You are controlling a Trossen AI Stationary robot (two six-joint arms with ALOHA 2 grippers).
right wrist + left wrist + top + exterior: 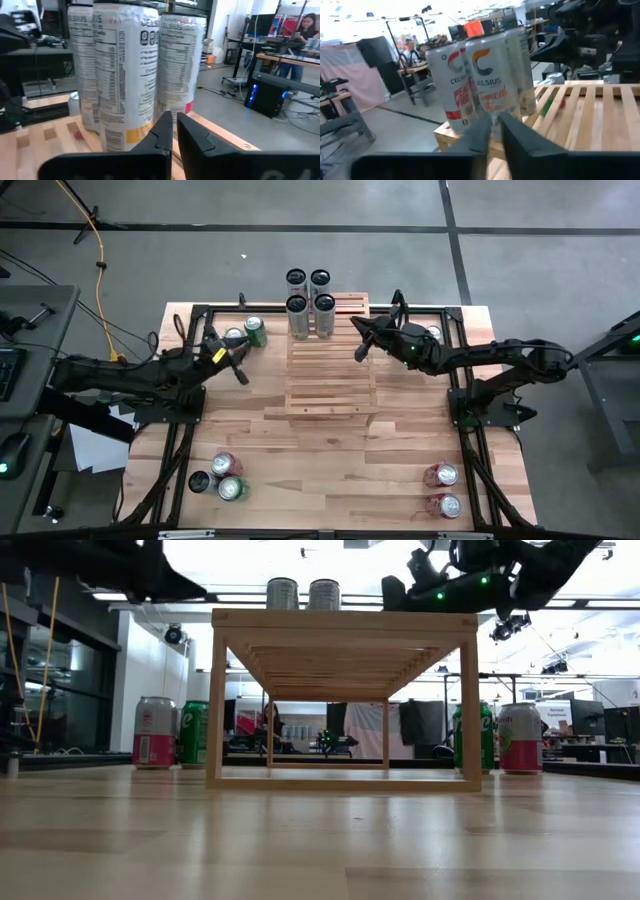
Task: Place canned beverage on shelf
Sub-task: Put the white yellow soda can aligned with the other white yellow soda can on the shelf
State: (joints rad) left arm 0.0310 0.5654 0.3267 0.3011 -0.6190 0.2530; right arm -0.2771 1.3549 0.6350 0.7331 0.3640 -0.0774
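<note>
Four tall white canned beverages (309,304) stand in a tight two-by-two cluster on the top, far step of the pale slatted shelf (330,385), which sits at the middle of the wooden bench (330,470); in the left wrist view the cans (480,75) show "Celsius" labels, and in the right wrist view their nutrition panels (135,70) face the camera. The left tool (238,370) hangs just off the shelf's left edge with its fingers pressed together on nothing, and the right tool (362,352) hovers above the shelf's right side beside the cluster, its fingers likewise pressed together and empty. From the low view two can tops (303,593) rise above the shelf's upper rail (340,618). Elsewhere on the bench, a green can and a silver one (245,333) stand near the far left corner, three more cans (220,476) group at the near left, two red cans (442,488) stand at the near right, and two cans sit behind the right arm. A person (302,31) stands at a desk in the room beyond.
</note>
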